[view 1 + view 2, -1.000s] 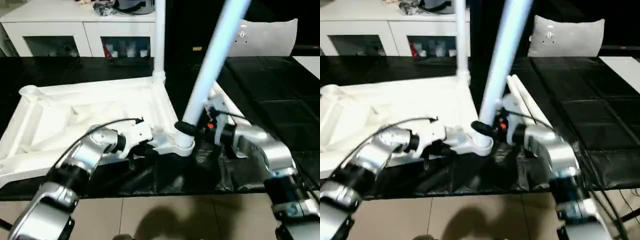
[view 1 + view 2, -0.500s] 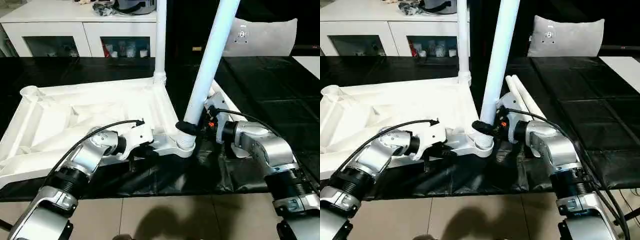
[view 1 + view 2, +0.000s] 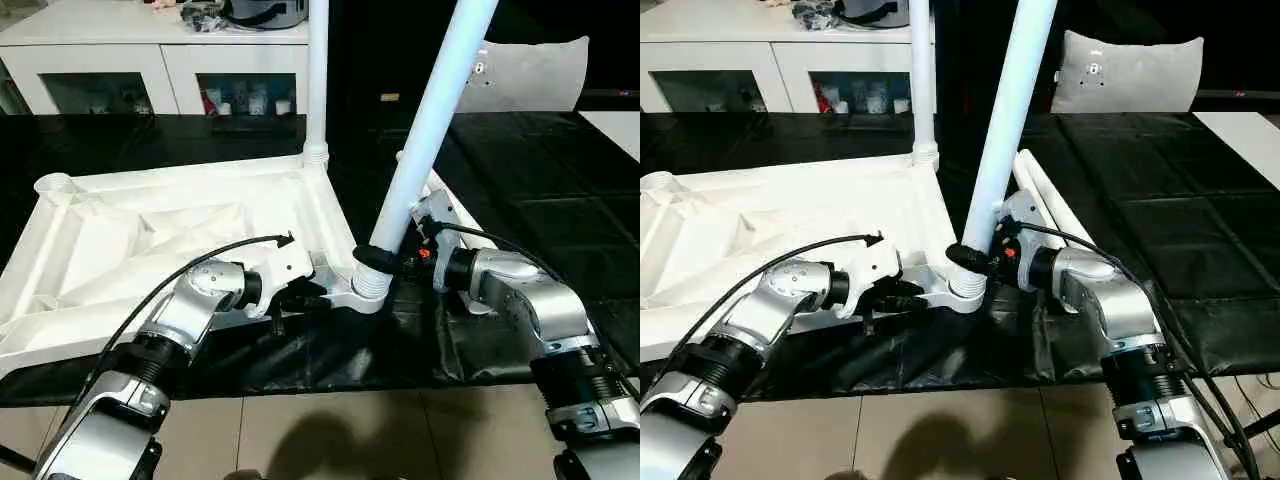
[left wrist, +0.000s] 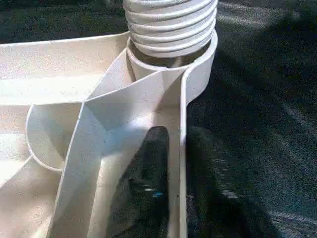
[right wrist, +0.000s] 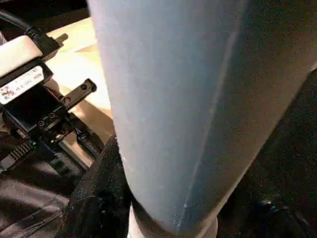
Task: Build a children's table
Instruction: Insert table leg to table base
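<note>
At the tabletop (image 3: 150,235) near edge, right fingers (image 3: 372,254) clamp the tilted leg (image 3: 430,120); left fingers' (image 4: 148,188) spread unclear.

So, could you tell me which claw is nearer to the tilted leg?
Right. The right claw is clamped around the tilted leg just above the corner socket; the left claw sits at the tabletop's rim beside that socket.

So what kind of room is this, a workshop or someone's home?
Probably an indoor lab or demo room, furnished a bit like a home: a work table draped in black sheeting, white cabinets with glass doors behind it, and a tiled floor.
</note>
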Robot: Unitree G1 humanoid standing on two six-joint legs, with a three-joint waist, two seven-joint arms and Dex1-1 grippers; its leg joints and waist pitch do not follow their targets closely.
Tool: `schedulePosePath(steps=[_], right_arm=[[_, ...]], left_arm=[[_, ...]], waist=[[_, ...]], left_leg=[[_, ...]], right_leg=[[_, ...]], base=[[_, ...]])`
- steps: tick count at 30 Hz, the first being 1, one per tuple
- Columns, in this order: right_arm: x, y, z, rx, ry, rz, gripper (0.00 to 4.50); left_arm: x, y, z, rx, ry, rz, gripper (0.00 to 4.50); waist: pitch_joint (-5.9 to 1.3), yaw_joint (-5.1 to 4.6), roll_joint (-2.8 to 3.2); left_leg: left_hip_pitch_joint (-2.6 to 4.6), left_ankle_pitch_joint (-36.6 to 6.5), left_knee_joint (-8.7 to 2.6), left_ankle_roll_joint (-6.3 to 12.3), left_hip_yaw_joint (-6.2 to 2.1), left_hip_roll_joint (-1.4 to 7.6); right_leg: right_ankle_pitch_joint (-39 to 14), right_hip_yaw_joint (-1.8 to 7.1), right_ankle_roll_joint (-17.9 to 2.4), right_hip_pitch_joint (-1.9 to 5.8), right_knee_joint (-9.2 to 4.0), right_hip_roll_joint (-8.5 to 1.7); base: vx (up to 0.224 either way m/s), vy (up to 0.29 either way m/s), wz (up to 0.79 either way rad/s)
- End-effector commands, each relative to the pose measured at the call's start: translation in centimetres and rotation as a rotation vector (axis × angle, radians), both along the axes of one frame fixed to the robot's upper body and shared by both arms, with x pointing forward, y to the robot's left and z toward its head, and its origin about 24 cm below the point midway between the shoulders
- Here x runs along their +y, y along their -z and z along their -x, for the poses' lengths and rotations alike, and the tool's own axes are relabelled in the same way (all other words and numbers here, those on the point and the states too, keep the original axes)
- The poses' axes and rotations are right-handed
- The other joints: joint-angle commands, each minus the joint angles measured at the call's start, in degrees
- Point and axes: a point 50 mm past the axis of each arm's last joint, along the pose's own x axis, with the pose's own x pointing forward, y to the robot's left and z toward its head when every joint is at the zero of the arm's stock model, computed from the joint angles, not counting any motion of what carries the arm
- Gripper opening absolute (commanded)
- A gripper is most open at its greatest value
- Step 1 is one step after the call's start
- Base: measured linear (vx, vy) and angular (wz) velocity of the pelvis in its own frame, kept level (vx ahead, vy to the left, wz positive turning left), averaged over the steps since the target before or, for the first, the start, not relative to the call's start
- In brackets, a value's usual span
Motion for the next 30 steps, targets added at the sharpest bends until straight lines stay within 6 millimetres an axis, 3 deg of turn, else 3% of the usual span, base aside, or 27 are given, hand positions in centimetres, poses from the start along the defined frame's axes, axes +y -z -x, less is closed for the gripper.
schedulePosePath(steps=[1, 3, 8, 19, 30], right_arm=[[-0.4, -0.5, -0.1, -0.024, 0.013, -0.006, 1.88], [-0.3, -0.6, -0.2, -0.024, 0.009, -0.004, 1.88], [-0.2, -0.8, -0.5, -0.029, -0.006, 0.008, 1.88], [0.8, -0.7, -1.1, 0.012, -0.1, 0.048, 1.88], [1.0, 0.3, -1.6, 0.083, -0.156, 0.078, 1.88]], left_arm=[[0.9, 0.9, 0.1, 0.033, -0.032, -0.035, 0.42], [1.0, 0.9, 0.1, 0.034, -0.028, -0.036, 0.17], [1.1, 1.1, 0.2, 0.029, -0.005, -0.075, 0.03], [1.2, 0.6, 0.2, 0.018, 0.087, -0.147, 0.0], [0.2, -0.3, 0.5, 0.012, 0.236, -0.156, 0.0]], waist=[[-3.56, -0.26, -0.84], [-3.54, -0.28, -0.78], [-3.51, -0.86, -0.8], [-3.56, -1.02, -0.69], [-4.07, -0.29, -0.92]], left_leg=[[0.11, -13.5, -3.75, 2.52, 0.11, 0.71], [0.17, -13.7, -3.71, 2.5, 0.1, 0.68], [0.06, -14.4, -3.8, 2.46, -0.07, 0.72], [0.08, -14.8, -4.05, 2.55, -0.17, 1.05], [-0.39, -9.1, -4.33, 3.2, 0.04, 1.76]], right_leg=[[-33.5, 2.12, 1.6, 2.85, -6.3, -3.53], [-34.1, 2.01, 1.9, 2.81, -6.4, -3.56], [-34.3, 1.85, 2.2, 2.9, -6.45, -3.56], [-32.3, 2.15, 0.2, 3.06, -6.05, -3.75], [-22.3, 3.21, -4.7, 3.56, -4.05, -3.86]], base=[[0.0, 0.0, 0.0], [0.0, 0.0, 0.0], [0.0, 0.0, 0.0], [0.0, 0.0, 0.0], [0.0, 0.0, 0.0]])
